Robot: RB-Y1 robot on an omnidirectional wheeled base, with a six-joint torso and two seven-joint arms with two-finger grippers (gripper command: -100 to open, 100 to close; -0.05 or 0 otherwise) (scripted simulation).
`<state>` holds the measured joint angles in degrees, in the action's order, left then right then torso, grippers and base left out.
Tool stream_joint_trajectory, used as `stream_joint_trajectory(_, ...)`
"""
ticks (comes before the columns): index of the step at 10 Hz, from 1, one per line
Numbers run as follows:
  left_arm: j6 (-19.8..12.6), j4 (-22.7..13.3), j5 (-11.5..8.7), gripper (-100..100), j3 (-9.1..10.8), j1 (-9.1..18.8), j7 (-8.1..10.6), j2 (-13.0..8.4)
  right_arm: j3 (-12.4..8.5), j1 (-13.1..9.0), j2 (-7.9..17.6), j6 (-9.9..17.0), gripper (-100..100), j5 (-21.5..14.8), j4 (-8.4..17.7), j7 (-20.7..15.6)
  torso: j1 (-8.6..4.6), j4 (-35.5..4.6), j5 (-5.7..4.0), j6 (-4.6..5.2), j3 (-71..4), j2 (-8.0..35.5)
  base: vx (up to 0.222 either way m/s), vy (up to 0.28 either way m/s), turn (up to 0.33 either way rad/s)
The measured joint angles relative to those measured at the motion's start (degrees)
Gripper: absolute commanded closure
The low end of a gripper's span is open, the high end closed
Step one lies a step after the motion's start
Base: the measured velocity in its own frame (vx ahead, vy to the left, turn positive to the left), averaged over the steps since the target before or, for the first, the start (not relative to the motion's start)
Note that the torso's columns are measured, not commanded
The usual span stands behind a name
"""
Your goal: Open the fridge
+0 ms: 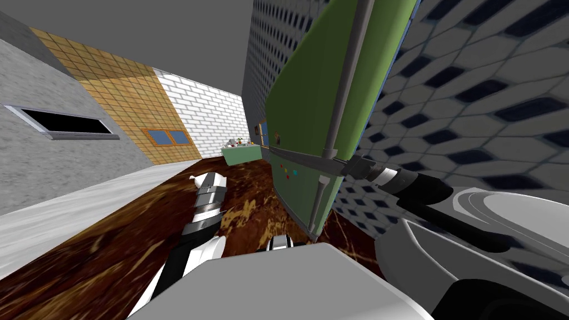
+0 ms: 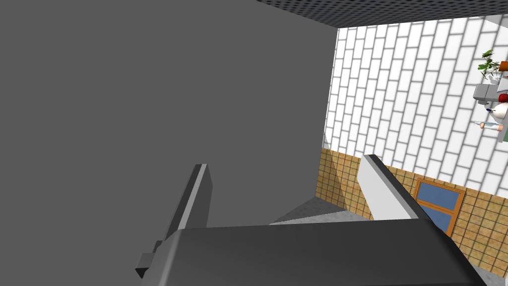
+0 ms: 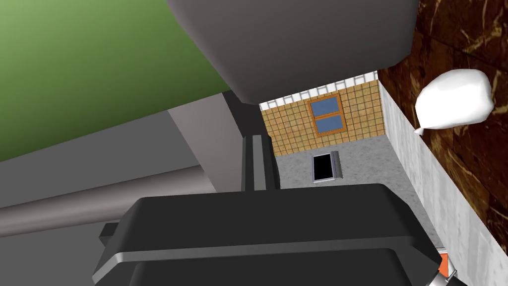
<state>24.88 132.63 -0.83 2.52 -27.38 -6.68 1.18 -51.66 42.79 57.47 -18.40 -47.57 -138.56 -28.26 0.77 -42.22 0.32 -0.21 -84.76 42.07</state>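
the green fridge stands close up in front, and the right gripper sits at the fridge's front edge, by the lower end of its long grey handle. its two fingers are pressed close together, though i cannot tell whether they pinch the handle. the left gripper hangs well apart from the fridge, off its left side over the brown floor, fingers spread wide and holding nothing.

Looking down from the head, beside the green fridge door. Hard against it from the right wrist. Sharing the blue window across all three.
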Motion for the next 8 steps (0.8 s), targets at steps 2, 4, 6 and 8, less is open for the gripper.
stream_joint_trajectory(2, 0.00, 0.00, 0.00, 0, 0.00, 0.00, 0.00, 0.00, -0.37, 0.94, 0.33, 0.61, 100, -0.33, 0.86, 0.26, -0.10, -0.01, 0.09, -0.15, -0.25, -0.25, -0.038, 0.310, -0.049)
stream_joint_trajectory(4, 0.00, 0.00, 0.00, 0, 0.00, 0.00, 0.00, -0.01, -1.00, 1.87, 0.30, 1.08, 100, -0.59, 1.65, 0.39, -0.14, 0.03, 0.13, -0.24, -0.40, -0.41, -0.045, 0.285, -0.046)
stream_joint_trajectory(6, 0.00, 0.00, 0.00, 0, 0.00, 0.00, 0.00, -0.01, -1.59, 2.03, 0.11, 1.05, 100, -0.61, 3.25, 0.25, -0.07, 0.03, 0.15, -0.24, -0.38, -0.37, -0.072, 0.266, -0.043)
stream_joint_trajectory(8, 0.00, 0.00, 0.00, 0, 0.00, 0.00, 0.00, -0.01, -2.20, 2.74, 0.23, 1.58, 100, -0.86, 4.16, 0.37, -0.09, 0.01, 0.10, -0.18, -0.31, -0.33, -0.042, 0.298, -0.042)
